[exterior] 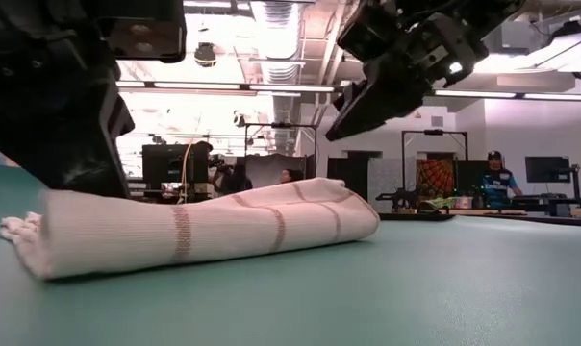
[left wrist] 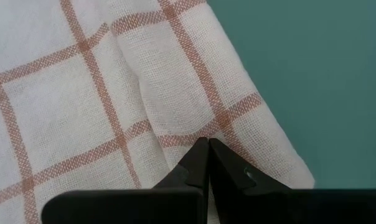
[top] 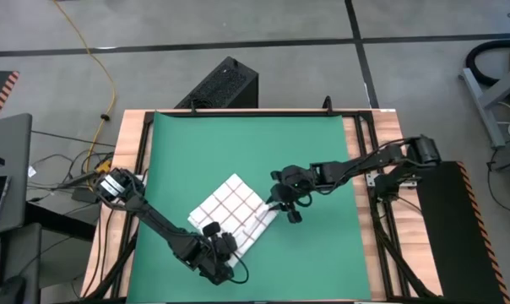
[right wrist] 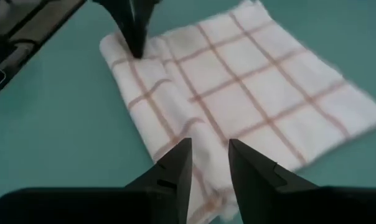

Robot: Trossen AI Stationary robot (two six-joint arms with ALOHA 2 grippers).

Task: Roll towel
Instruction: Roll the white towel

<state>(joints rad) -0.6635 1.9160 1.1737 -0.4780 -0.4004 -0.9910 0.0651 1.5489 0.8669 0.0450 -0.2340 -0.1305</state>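
Towel [top: 230, 215]: lay folded on the green mat [top: 322, 152], toward 6 o'clock of centre; long axis ran from 7 o'clock to 1–2 o'clock along the rolled edge.
Left gripper [top: 225, 248]: sat at the towel's 6 o'clock end; fingers [left wrist: 194, 163] closed, tips pressed on the cloth.
Right gripper [top: 282, 208]: hovered at the 3 o'clock end, lifted clear; fingers [right wrist: 175, 163] parted, holding nothing.
Key relation: both ends flanked, left arm nearer, in contact.
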